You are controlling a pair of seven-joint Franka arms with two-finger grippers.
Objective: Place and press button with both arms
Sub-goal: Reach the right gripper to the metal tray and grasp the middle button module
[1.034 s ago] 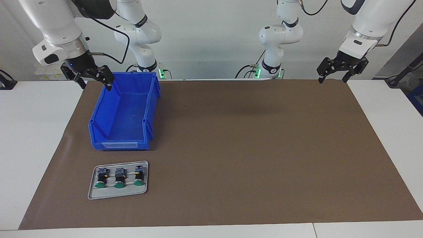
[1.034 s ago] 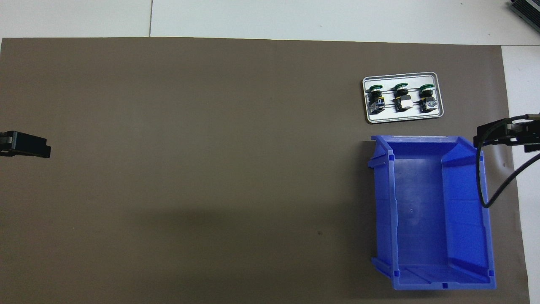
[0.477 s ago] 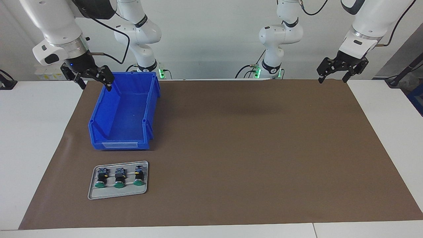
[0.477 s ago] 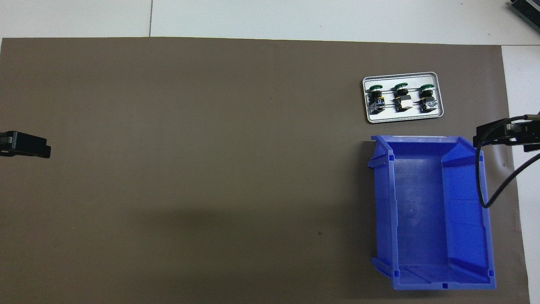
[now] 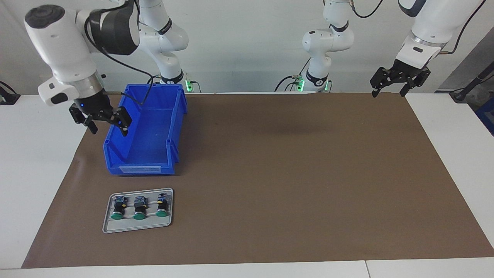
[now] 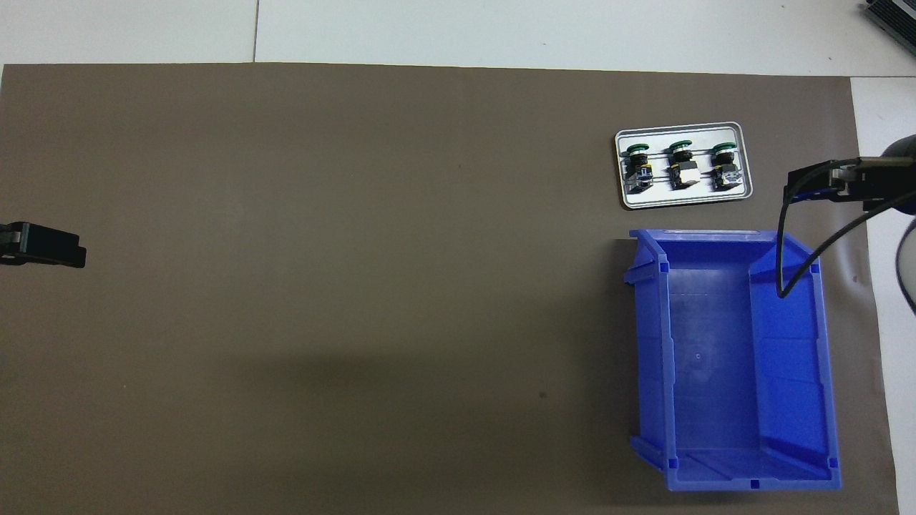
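The right gripper [image 5: 108, 125] hangs in the air over the outer wall of the blue bin [image 5: 144, 133], at the right arm's end of the table. Its two fingers stand apart and hold nothing. From that gripper, the bin's open inside lies just toward the middle of the table, and the grey tray [image 5: 137, 209] lies on the brown mat [image 5: 289, 173] farther from the robots, past the bin's low front edge. In the overhead view the same right gripper [image 6: 812, 192] shows at the edge of the frame, beside the tray [image 6: 683, 201] and above the bin's corner [image 6: 794, 247].

Three green-capped buttons lie in a row on the tray, each on its side with the cap pointing away from the robots. The button [image 5: 117, 208] at the tray's outer end is the closest of the three to the right gripper; it rests untouched, well apart from the fingers.

The left gripper [image 5: 388, 92] waits in the air over the mat's corner at the left arm's end, its fingers also spread and empty. Bin, tray and buttons all lie well apart from it, toward the right arm's end of the table.
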